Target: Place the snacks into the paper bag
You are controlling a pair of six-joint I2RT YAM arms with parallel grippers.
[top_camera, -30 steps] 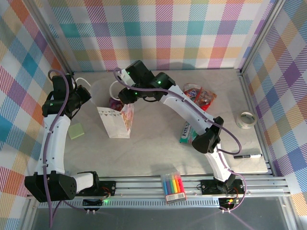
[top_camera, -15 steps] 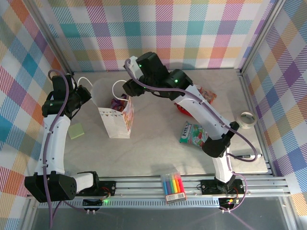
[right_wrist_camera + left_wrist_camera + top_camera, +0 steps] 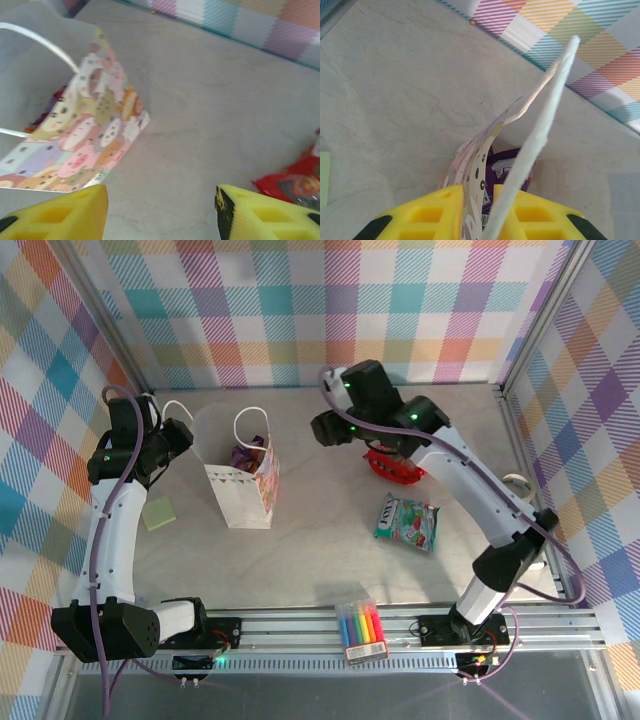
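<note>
We see the paper bag [image 3: 243,490] standing left of the middle of the surface [image 3: 320,560], its mouth open. A purple packet [image 3: 243,454] lies inside it, dark against the white lining. Something red or orange shows in the bag in the right wrist view, but we cannot tell what it is. Two more snacks lie on the surface to the right of the bag. One is a red packet [image 3: 392,467], partly under the right arm [image 3: 460,470]. The other is a teal-and-white packet [image 3: 407,521], nearer to us, lying flat and well apart from the bag.

The left end effector [image 3: 479,220] is closed narrowly on the bag's left wall near the rim. In the left wrist view the printed paper runs up between its two yellow fingers [image 3: 432,215], one on each side. The right end effector [image 3: 161,197] hovers above the surface between the bag and the red packet, its fingers wide apart and holding nothing. In its own view the bag's printed side lies to the left and the red packet sits at the right edge.

Further out, a green sticky note [image 3: 158,513] lies left of the bag, beside the left arm [image 3: 110,530]. A pack of rainbow marker pens [image 3: 361,626] rests on the rail [image 3: 290,625] at the near edge. What looks like a roll of tape [image 3: 516,479] sits by the right arm.
</note>
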